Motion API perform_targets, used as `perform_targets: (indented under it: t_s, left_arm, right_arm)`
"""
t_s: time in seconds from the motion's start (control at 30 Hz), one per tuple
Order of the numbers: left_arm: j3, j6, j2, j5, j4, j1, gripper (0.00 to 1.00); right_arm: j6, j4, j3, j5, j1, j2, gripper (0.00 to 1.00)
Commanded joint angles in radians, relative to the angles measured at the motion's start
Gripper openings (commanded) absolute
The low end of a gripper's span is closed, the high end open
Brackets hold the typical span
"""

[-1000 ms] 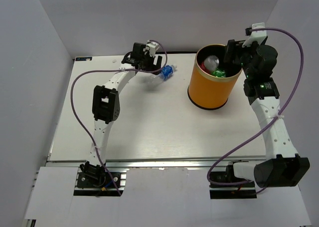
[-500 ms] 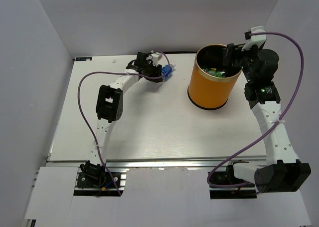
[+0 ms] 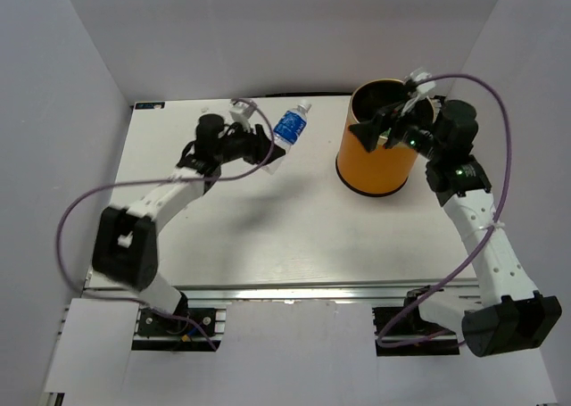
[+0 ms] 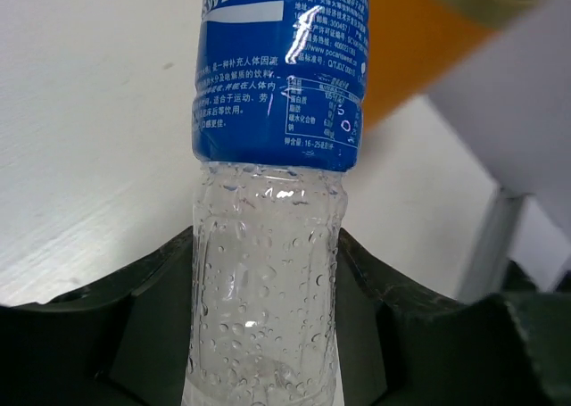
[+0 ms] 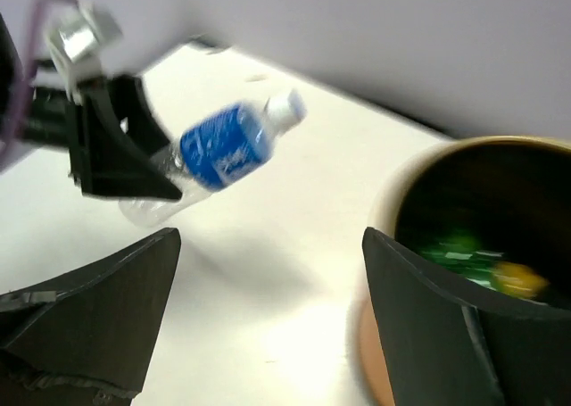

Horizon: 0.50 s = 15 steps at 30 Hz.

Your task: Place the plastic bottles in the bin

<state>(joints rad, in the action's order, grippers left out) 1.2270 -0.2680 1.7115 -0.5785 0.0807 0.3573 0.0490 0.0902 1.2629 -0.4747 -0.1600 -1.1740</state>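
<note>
1. The bottle [image 4: 266, 272] wears a blue label [image 4: 278, 76]. At its top, large white capitals read "SWEAT", and the line above is cut off by the frame edge.
2. Below that are blocks of small white Chinese print and digits, too fine to read surely.
3. In the other views, the label print is illegible.

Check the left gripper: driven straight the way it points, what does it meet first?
Likely the bin, at its side wall. The left gripper, shut on the bottle, points at it with nothing between. Height is unclear, so maybe the rim.

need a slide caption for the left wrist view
Left pincer grips the clear lower body of a blue-labelled bottle, orange bin beyond.
</note>
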Motion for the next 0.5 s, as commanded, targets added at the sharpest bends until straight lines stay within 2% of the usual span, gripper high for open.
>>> perform_targets:
  t_s: [0.0,0.07,0.17,0.3,0.47]
  left_arm:
    - [-0.262,-0.268,-0.275,-0.124,0.416,0.014,0.21]
    - [-0.386,-0.306,-0.41,-0.113,0.416,0.037,0.19]
    - [-0.492,-0.316,-0.572,-0.061,0.389,0.109,0.18]
    - [-0.552,-0.352,-0.719,-0.044,0.343,0.143,0.18]
    - [-0.59,-0.41,-0.8,-0.067,0.333,0.169,0.17]
  right_arm:
    - [0.097,-0.075,-0.106,-0.177,-0.129,0.085,0.89]
    - [0.129,-0.121,-0.151,-0.163,-0.191,0.118,0.89]
    - [0.192,-0.17,-0.201,-0.13,-0.317,0.123,0.89]
    - [0.256,-0.298,-0.25,-0.119,-0.419,0.116,0.89]
    - [0.337,-0.408,-0.267,-0.085,-0.498,0.088,0.89]
